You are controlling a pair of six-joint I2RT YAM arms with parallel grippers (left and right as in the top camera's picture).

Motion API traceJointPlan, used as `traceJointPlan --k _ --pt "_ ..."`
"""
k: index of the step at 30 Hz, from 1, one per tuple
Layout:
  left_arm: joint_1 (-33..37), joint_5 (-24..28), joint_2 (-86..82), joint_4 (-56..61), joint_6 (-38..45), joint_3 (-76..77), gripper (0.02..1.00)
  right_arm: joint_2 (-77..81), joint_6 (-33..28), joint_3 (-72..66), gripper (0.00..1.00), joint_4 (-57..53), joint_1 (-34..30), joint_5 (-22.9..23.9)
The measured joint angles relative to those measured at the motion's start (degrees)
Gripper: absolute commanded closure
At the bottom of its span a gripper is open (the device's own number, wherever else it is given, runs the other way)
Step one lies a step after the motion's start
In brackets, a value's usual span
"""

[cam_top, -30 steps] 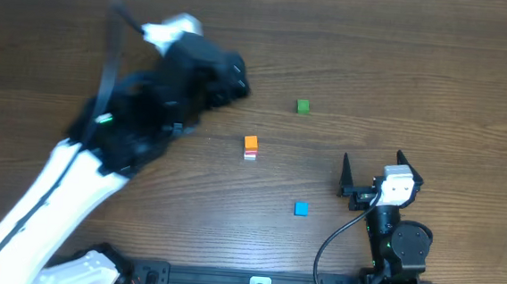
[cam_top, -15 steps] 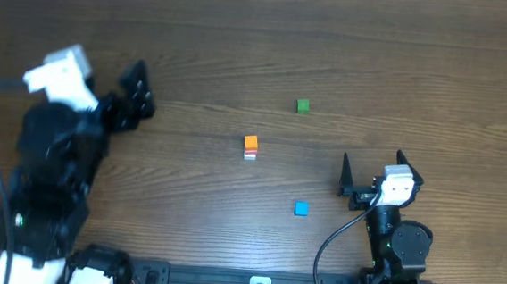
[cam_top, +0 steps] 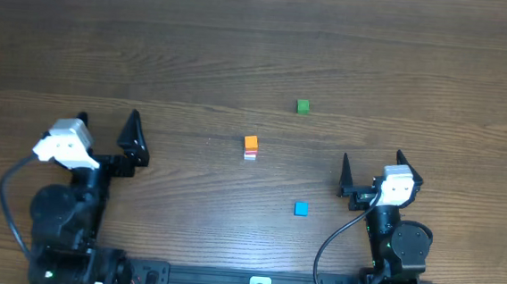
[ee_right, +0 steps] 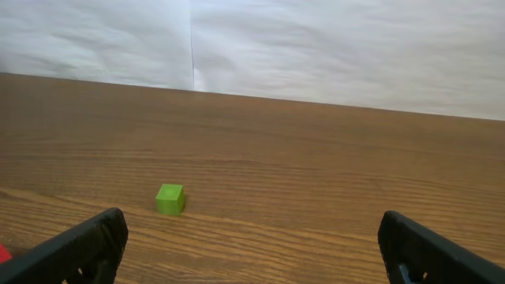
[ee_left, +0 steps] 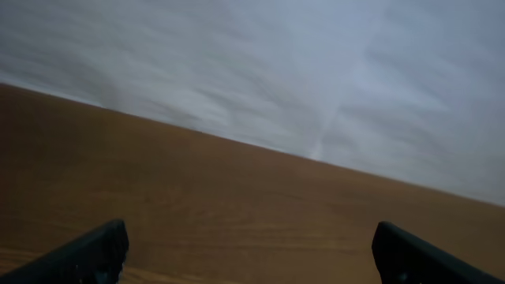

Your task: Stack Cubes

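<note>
Stacked at mid-surface (cam_top: 243, 34): orange cube (cam_top: 251, 143) on top of a red cube (cam_top: 250, 154). Loose and well apart: green cube (cam_top: 302, 106) farther out, blue cube (cam_top: 301, 209) nearer the arm bases. Left hand (cam_top: 108, 125) spread wide, holding nothing, far to the side of every cube. Right hand (cam_top: 372, 157) equally wide and empty. From the right hand, green ahead and toward the middle, blue just beside and slightly back. Probably calls for the right arm, nearer to both loose cubes.
</note>
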Motion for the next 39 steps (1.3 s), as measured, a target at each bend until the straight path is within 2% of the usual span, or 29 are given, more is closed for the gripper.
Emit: traceJointPlan --k 16,30,39 --pt "0.00 1.95 -7.78 8.15 2.45 -14.23 0.020 0.00 0.00 0.00 0.007 0.00 -0.02 -0.02" --pt "2.56 2.12 -12.24 12.17 4.98 -18.78 0.018 0.00 -0.04 0.00 0.009 0.00 -0.02 -0.02" --pt "2.69 2.12 -15.41 5.16 5.14 -20.15 0.018 0.00 0.02 0.00 0.007 0.00 -0.02 -0.02"
